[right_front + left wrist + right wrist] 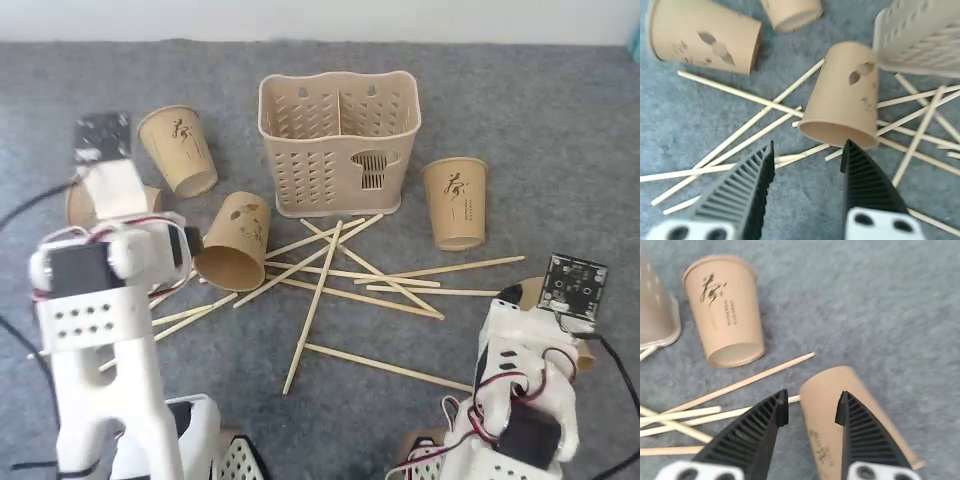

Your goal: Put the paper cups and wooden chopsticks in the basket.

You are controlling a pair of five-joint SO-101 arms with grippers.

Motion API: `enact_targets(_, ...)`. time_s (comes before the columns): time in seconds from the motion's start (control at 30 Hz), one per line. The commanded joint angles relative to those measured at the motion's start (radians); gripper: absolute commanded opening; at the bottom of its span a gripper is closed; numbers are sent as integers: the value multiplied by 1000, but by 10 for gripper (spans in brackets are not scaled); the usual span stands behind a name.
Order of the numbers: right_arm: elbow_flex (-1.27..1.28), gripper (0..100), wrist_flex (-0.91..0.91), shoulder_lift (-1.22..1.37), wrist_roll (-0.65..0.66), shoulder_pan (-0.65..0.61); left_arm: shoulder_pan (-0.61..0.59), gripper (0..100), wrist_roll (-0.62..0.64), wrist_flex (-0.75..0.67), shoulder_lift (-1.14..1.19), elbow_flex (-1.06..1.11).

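A beige slotted basket [340, 140] stands at the back centre. Wooden chopsticks [330, 275] lie scattered in front of it. One paper cup [237, 240] lies on its side near the left arm [105, 260]. In the left wrist view this cup [842, 95] points its mouth at my open left gripper [810, 145], just ahead of the tips. My right gripper [812, 395] is open above another lying cup [860, 425], one finger [860, 430] overlapping it. More cups rest at the back left [178, 150] and to the right of the basket [457, 202].
Another cup [72, 205] peeks out behind the left arm. The right arm [525, 370] stands at the front right. Grey carpet covers the table, with bare room at the far right and front centre.
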Motion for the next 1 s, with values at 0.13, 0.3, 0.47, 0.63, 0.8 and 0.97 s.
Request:
enact_targets(0.13, -198, 165, 62, 7, 315, 166, -8, 211, -28, -262, -170, 323)
enact_targets(0.3, -239, 165, 56, 90, 459, 289, 69, 212, -91, -307, -362, 506)
enact_targets(0.47, -359, 202, 88, 384, 623, 395, 144, 212, -94, -310, -502, 616)
enact_targets(0.63, -463, 324, 182, 593, 858, 564, 149, 213, -94, -364, -597, 705)
enact_targets(0.8, -457, 324, 335, 513, 1111, 679, 149, 213, -94, -402, -649, 756)
enact_targets(0.97, -209, 324, 266, 298, 1194, 690, 144, 213, -94, -407, -652, 759)
